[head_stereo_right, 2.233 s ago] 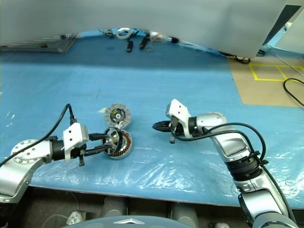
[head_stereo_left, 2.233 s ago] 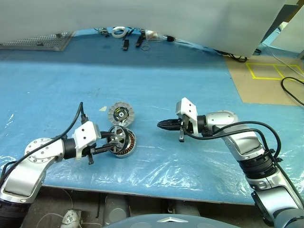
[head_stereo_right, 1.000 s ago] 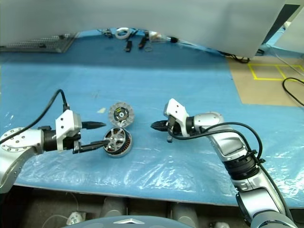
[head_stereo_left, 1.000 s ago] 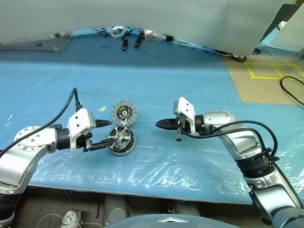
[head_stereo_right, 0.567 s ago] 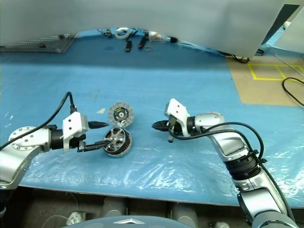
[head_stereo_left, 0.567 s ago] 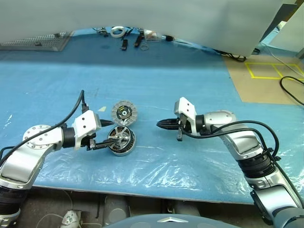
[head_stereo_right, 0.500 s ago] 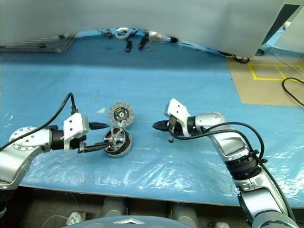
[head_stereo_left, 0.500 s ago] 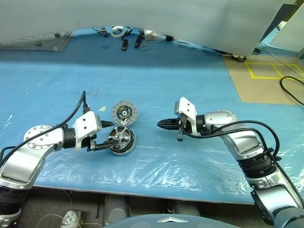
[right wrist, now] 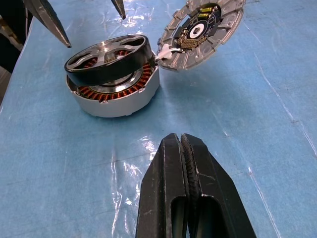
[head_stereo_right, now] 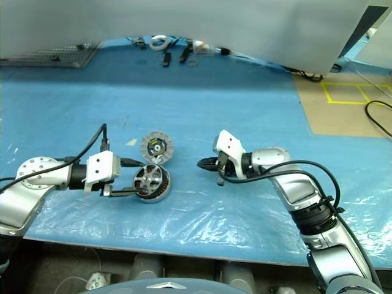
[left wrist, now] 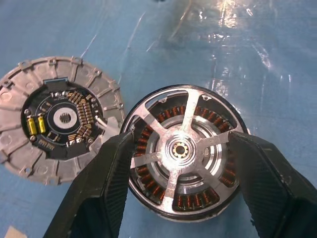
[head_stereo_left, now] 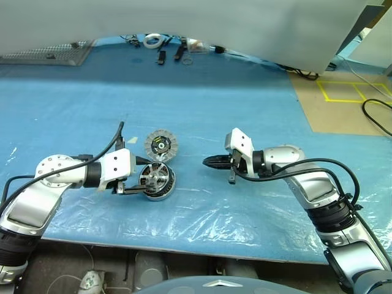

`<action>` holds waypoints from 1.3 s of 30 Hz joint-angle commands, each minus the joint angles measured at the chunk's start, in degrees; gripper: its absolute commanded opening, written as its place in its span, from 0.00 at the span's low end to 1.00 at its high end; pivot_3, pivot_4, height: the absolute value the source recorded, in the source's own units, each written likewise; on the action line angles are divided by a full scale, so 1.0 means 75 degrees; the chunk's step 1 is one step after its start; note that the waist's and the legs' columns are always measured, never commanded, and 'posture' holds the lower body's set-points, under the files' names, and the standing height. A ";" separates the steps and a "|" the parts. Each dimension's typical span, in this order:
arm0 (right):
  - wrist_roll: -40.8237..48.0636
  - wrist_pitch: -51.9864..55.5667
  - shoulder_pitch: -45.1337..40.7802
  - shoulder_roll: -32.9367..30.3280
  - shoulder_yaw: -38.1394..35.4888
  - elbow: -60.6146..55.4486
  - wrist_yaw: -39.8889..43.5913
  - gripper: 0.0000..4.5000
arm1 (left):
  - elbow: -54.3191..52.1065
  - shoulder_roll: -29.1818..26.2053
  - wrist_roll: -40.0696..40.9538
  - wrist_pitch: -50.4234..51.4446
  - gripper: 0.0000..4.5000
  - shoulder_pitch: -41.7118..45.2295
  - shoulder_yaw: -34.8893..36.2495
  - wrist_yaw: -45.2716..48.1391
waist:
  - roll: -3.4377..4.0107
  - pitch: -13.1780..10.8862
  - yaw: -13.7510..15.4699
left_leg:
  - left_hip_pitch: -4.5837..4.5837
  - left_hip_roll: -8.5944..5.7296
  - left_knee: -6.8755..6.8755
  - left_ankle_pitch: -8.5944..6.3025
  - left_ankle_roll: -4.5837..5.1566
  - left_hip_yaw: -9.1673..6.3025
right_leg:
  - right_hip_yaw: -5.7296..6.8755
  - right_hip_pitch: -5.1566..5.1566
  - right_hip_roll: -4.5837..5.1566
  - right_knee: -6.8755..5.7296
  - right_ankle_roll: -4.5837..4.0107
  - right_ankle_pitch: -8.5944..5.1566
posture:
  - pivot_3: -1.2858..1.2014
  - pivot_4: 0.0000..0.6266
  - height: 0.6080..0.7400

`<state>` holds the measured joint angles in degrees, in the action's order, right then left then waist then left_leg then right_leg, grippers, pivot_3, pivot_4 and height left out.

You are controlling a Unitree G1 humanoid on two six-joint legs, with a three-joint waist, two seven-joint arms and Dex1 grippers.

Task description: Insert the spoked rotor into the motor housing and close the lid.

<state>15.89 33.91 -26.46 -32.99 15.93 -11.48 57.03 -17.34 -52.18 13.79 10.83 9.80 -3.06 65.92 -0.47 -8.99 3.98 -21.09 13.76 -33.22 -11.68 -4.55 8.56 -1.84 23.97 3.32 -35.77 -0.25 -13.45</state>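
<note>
With the spoked rotor (right wrist: 107,55) sitting crooked on the motor housing (right wrist: 115,96), the left hand (left wrist: 178,163), partly open and empty, should press it level while the right hand (right wrist: 186,148) hangs pinched shut, empty.

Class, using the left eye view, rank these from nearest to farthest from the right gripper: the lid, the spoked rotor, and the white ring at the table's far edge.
Measured from the right gripper:
1. The lid, lying flat to the gripper's left, a little farther back.
2. The spoked rotor, sitting on the motor housing, left and nearer the table's front edge; close to the lid's distance.
3. The white ring, plainly farthest.
</note>
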 commanded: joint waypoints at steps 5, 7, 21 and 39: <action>0.0006 -0.0067 0.0042 0.0162 -0.0067 -0.0157 -0.0197 0.00 | 0.0649 -0.0017 -0.0392 -0.0486 0.72 0.0756 -0.0555 0.0548 | 0.0000 0.0000 0.0003 | 0.0001 -0.0001 -0.0002 0.0000 0.0000 0.0000 | 0.0000 -0.0001 0.0001 -0.0002 0.0000 0.0000 | 0.52 0.24 1.00; 0.0011 -0.0064 0.0152 0.0150 -0.0117 -0.0229 -0.0258 0.00 | 0.0890 0.0080 -0.0537 -0.0618 0.72 0.0982 -0.0730 0.0605 | 0.0000 0.0000 0.0007 | 0.0000 -0.0001 -0.0002 0.0000 0.0000 0.0000 | 0.0000 0.0000 0.0001 -0.0002 0.0000 0.0000 | 0.52 0.24 1.00; 0.0040 -0.0070 0.0414 0.0089 -0.0208 -0.0365 -0.0510 0.00 | 0.1741 0.0397 -0.1195 -0.1160 0.72 0.1539 -0.1298 0.0812 | 0.0001 0.0000 0.0013 | 0.0002 -0.0001 -0.0004 0.0000 0.0000 0.0000 | -0.0001 -0.0001 0.0001 -0.0009 0.0001 0.0001 | 0.52 0.24 1.00; -0.0002 -0.0121 0.0386 0.0028 -0.0130 -0.0328 -0.0473 0.00 | 0.2140 0.0715 -0.1703 -0.1804 0.38 0.1604 -0.1421 0.0506 | 0.0023 0.0014 0.0079 | 0.0073 -0.0009 -0.0006 0.0000 0.0000 0.0000 | 0.0000 -0.0077 0.0019 -0.0004 -0.0026 -0.0016 | 0.52 0.24 1.00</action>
<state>15.67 33.92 -23.40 -32.44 15.88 -12.00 53.42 -2.00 -47.14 2.18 -2.35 22.45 -13.01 70.30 -0.29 -8.89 4.57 -20.55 13.68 -33.27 -11.68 -4.55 8.56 -1.83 23.39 3.46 -35.79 -0.44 -13.56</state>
